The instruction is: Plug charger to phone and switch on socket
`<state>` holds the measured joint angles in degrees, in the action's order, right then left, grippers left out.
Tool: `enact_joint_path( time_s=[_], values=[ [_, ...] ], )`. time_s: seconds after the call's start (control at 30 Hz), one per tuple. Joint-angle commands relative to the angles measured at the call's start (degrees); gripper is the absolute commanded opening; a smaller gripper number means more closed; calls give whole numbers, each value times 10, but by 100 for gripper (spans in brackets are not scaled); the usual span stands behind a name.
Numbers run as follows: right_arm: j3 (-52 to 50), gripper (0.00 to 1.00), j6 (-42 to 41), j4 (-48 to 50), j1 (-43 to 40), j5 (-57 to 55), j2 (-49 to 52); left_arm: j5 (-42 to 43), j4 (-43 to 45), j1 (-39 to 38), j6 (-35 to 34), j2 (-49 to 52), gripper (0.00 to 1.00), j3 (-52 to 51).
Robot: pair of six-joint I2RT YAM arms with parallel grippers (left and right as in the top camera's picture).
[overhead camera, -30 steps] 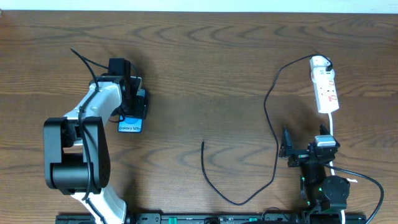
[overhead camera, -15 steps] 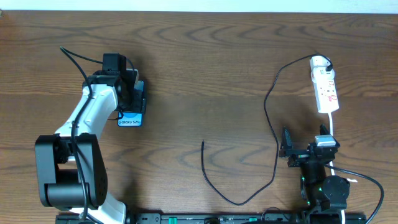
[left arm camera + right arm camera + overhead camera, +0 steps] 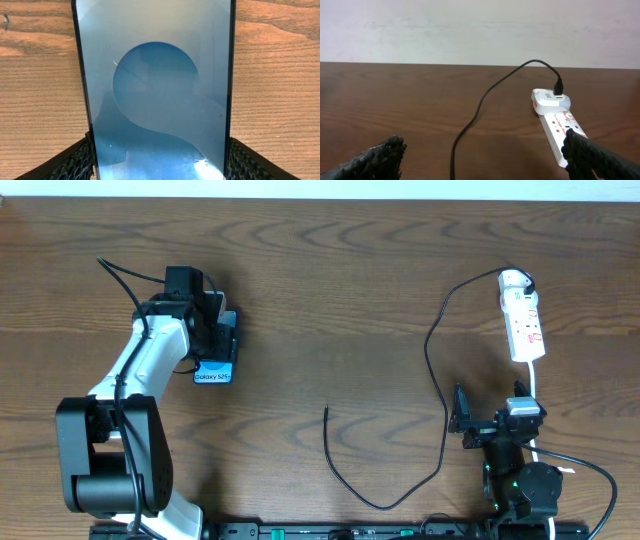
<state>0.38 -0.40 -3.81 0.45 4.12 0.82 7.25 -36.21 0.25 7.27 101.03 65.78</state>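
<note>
- Left gripper [image 3: 218, 340] clamps the phone [image 3: 213, 373], far left; overhead we see only its labelled end.
- Right gripper [image 3: 482, 157] gapes wide near the socket [image 3: 523, 320].
- Brown wood table [image 3: 330, 280], pale wall [image 3: 470, 30].

The left arm [image 3: 140, 355] is white with black joints and cables, the right claw [image 3: 485, 157] rough-textured black.

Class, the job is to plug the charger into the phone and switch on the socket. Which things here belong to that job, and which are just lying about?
Belong to the job:
phone, gripped by the left gripper
charger, free end lying loose
socket
right gripper, open and empty

Just lying about:
table
white cord trailing from the socket
</note>
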Motion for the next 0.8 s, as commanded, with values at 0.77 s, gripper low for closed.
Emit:
enact_joint_path(
  time_s=[0.77],
  values=[
    [-1,99,-6,-2,4,3,-4,-38,1,0,-5,-16,7,-39]
  ],
)
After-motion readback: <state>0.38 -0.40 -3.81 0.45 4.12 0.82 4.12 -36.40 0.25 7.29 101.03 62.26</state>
